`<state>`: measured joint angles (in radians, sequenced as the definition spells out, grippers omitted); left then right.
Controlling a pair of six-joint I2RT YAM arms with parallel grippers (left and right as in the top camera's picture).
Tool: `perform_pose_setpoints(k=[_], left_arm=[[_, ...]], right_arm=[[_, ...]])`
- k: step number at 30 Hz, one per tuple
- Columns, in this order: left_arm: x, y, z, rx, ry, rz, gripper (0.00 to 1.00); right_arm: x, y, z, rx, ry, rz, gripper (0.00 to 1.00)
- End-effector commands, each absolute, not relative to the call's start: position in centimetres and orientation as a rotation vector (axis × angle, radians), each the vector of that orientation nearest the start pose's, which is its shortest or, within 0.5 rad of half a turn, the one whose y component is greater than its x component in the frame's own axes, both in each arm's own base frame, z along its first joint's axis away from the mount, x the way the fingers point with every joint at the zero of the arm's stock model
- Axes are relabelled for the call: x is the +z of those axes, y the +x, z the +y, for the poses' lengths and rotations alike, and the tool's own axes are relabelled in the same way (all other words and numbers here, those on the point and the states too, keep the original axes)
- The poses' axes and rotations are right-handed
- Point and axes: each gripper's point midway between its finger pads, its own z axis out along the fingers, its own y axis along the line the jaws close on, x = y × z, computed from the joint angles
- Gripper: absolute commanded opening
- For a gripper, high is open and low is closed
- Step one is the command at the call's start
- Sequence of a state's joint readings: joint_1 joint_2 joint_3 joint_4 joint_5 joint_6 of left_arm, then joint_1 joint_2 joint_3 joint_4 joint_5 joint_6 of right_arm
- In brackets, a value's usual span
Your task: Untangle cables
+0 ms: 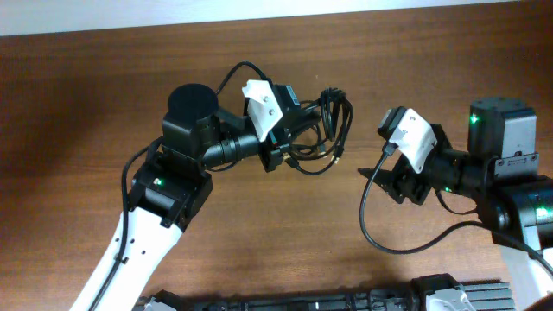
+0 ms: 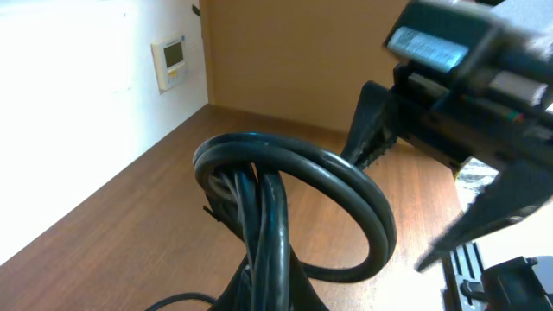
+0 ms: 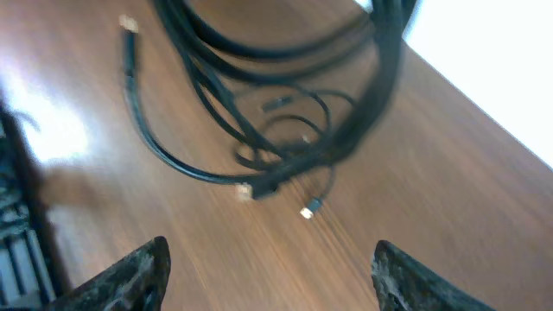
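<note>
The cables (image 1: pixel 333 119) are a looped bundle of thin black cords held high above the wooden table. My left gripper (image 1: pixel 313 130) is shut on the bundle's left side. In the left wrist view the cables (image 2: pixel 294 194) rise from between the jaws as a thick loop. My right gripper (image 1: pixel 381 149) stands open a short way right of the bundle and touches nothing. In the blurred right wrist view, the cables (image 3: pixel 285 95) hang ahead. Loose ends with small metal plugs (image 3: pixel 308 210) hang above the wood. Both fingertips (image 3: pixel 130 276) are wide apart with bare table between them.
A black rail with equipment (image 1: pixel 346 301) runs along the table's near edge. The far table edge (image 1: pixel 259 22) meets a white wall carrying a small control panel (image 2: pixel 173 56). The right arm's own thick wire (image 1: pixel 371 229) loops over the table below its gripper.
</note>
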<state>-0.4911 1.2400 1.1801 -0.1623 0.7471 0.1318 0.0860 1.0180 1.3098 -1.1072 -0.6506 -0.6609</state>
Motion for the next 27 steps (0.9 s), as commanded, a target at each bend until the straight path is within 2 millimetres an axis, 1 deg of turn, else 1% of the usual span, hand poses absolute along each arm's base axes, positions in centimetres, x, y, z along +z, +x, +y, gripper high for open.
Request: perform_pose_setpoints(k=[1, 3, 5, 7, 9, 10, 14, 18, 19, 21, 23, 24, 25, 26, 27], left_arm=[[37.5, 27.8, -27.8, -0.887, 1.055, 1.459, 0.00], [37.4, 27.4, -28.1, -0.899, 1.066, 1.460, 0.00], [37.3, 26.8, -28.7, -0.914, 1.083, 1.456, 0.00], [37.3, 26.3, -29.1, -0.926, 1.097, 1.449, 0.00], [37.1, 26.1, -29.4, -0.930, 1.107, 1.447, 0.00], [36.9, 26.2, -29.5, -0.933, 1.108, 1.453, 0.00], [36.3, 26.6, -29.8, -0.939, 1.111, 1.471, 0.00], [36.1, 25.4, -31.4, -0.972, 1.153, 1.445, 0.00], [36.0, 25.3, -31.7, -0.978, 1.160, 1.439, 0.00], [35.9, 25.2, -32.1, -0.985, 1.168, 1.432, 0.00], [35.9, 25.2, -32.2, -0.985, 1.168, 1.428, 0.00], [36.0, 25.2, -32.2, -0.984, 1.168, 1.425, 0.00], [36.1, 25.2, -32.2, -0.984, 1.167, 1.423, 0.00], [36.1, 25.2, -32.2, -0.983, 1.167, 1.422, 0.00], [36.1, 25.2, -32.2, -0.984, 1.167, 1.423, 0.00]], right_arm=[[35.3, 22.3, 15.6, 0.795, -0.999, 1.798, 0.99], [35.9, 23.2, 15.9, 0.876, -0.907, 1.830, 0.99], [36.0, 24.0, 16.0, 0.917, -0.846, 1.859, 0.99], [36.5, 24.1, 16.4, 0.962, -0.853, 1.828, 0.99], [37.9, 23.2, 17.3, 1.042, -0.913, 1.732, 0.97], [38.4, 23.0, 17.4, 1.057, -0.929, 1.704, 0.95], [38.6, 22.9, 17.5, 1.081, -0.918, 1.705, 0.85], [38.5, 23.0, 17.5, 1.082, -0.918, 1.706, 0.68], [38.5, 23.0, 17.5, 1.082, -0.918, 1.707, 0.65], [38.5, 23.0, 17.5, 1.082, -0.917, 1.707, 0.62], [38.5, 23.0, 17.5, 1.084, -0.916, 1.710, 0.53], [38.5, 23.0, 17.5, 1.084, -0.916, 1.710, 0.38], [38.5, 23.0, 17.5, 1.083, -0.916, 1.710, 0.28], [38.5, 23.0, 17.5, 1.083, -0.916, 1.709, 0.16], [38.5, 23.0, 17.5, 1.083, -0.917, 1.709, 0.10]])
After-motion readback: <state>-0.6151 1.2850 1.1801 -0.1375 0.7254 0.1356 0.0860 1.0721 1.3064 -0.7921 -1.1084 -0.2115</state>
